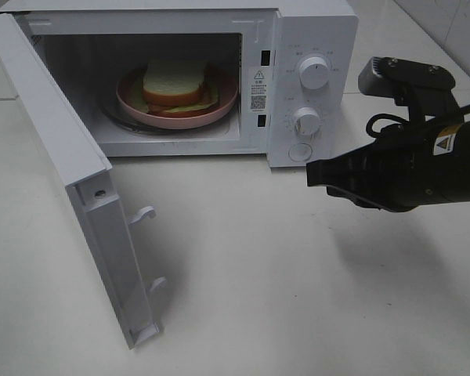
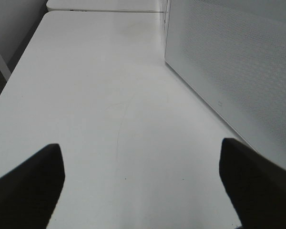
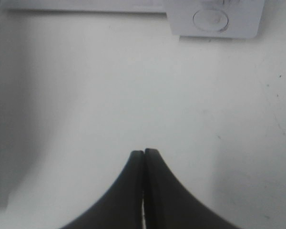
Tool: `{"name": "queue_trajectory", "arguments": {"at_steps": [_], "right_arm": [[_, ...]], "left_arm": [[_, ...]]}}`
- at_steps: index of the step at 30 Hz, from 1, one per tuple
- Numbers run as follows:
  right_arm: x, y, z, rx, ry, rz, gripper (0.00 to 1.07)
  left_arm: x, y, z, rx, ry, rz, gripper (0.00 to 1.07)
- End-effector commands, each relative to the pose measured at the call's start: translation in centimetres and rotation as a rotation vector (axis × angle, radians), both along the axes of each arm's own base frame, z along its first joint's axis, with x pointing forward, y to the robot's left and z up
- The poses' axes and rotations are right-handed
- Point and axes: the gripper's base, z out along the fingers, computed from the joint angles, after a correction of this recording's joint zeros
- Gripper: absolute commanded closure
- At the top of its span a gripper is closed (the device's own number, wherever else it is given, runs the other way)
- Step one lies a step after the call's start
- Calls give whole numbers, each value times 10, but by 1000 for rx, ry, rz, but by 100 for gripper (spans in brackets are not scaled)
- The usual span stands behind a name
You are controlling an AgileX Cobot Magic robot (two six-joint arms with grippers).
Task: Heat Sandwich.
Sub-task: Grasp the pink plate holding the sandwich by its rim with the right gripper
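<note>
sandwich sitting inside microwave (door hanging open) | right gripper pressed together, empty — left gripper spread | door-closing and heating remaining

left gripper: dark fingers spread wide, only tabletop showing between them | table: white, faint curved scuff ahead of the gripper, one long edge visible | white perforated panel (fine dot pattern): upright on the table, opposite that edge
</note>
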Motion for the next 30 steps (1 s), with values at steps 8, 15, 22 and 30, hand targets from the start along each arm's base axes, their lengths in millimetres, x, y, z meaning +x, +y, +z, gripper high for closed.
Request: {"name": "queue_trajectory", "arguments": {"at_steps": [8,15,22,30], "right_arm": [[-4,-4,35,-298,194,231,99],[-4,-6,45,-397,214,346,79],[-4,-5,45,-505,137,557,35],[-4,-5,45,-629,40,801,31]], "left_arm": [[-1,0,0,2,-26,2,25],[-1,0,0,2,-26,2,25],[-1,0,0,2,-26,2,25],[-1,0,0,2,-26,2,25]]}}
